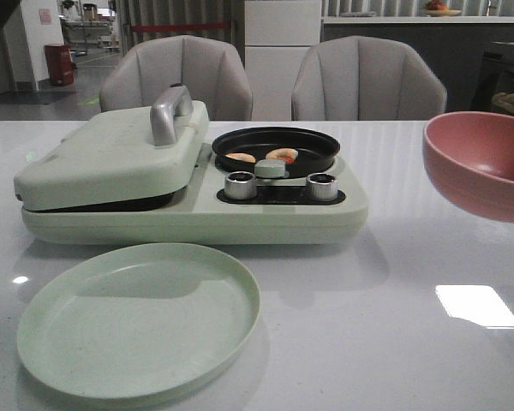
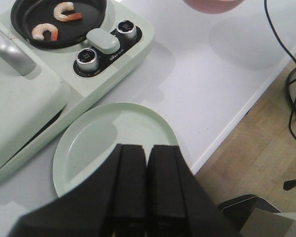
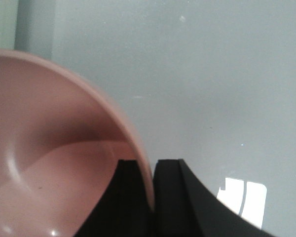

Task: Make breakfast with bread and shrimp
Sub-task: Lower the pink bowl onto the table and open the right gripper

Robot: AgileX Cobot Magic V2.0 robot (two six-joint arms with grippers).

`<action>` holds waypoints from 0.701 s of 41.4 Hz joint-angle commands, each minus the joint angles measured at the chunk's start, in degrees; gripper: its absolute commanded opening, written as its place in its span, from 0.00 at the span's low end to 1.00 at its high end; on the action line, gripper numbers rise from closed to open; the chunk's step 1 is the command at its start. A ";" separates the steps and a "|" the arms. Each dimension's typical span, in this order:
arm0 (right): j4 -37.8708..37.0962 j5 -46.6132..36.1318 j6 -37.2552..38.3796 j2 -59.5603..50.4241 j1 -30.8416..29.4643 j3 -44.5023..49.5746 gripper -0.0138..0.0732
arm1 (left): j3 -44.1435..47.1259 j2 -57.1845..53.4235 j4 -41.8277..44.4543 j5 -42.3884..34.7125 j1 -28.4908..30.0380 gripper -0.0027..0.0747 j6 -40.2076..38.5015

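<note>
Holding the pink bowl [image 1: 480, 163] by its rim, right gripper [image 3: 153, 170] clamped; left gripper [image 2: 146, 168] shut, empty.

Shrimp [image 1: 282, 156]: two pieces in the black round pan [image 1: 321, 142] of the breakfast maker [image 1: 188, 214], lying side by side, curved. Bread not visible; grill lid [image 1: 111, 154] closed. Left gripper hangs over the empty green plate [image 1: 137, 317], near the pan; judged nearer arm. Bowl tilted, lifted off the table at right, showing nothing inside.

Two grey upholstered chairs [image 1: 274, 77] behind a glossy white desk [image 1: 394, 342]; white cabinet [image 1: 283, 43] beyond; wood-plank floor [image 2: 266, 133] beside.
</note>
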 commanded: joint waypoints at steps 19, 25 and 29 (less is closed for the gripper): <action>1.11 -8.74 -0.78 6.88 -0.24 -1.36 0.26 | -1.56 -0.28 -0.35 -4.06 0.07 0.17 -0.59; -0.16 -9.47 -0.78 7.59 -0.24 -1.36 0.39 | -1.56 -0.28 -0.35 -4.06 0.07 0.17 -0.59; -1.48 -9.84 -0.78 7.65 -0.24 -1.36 0.55 | -1.56 -0.28 -0.35 -4.06 0.07 0.17 -0.59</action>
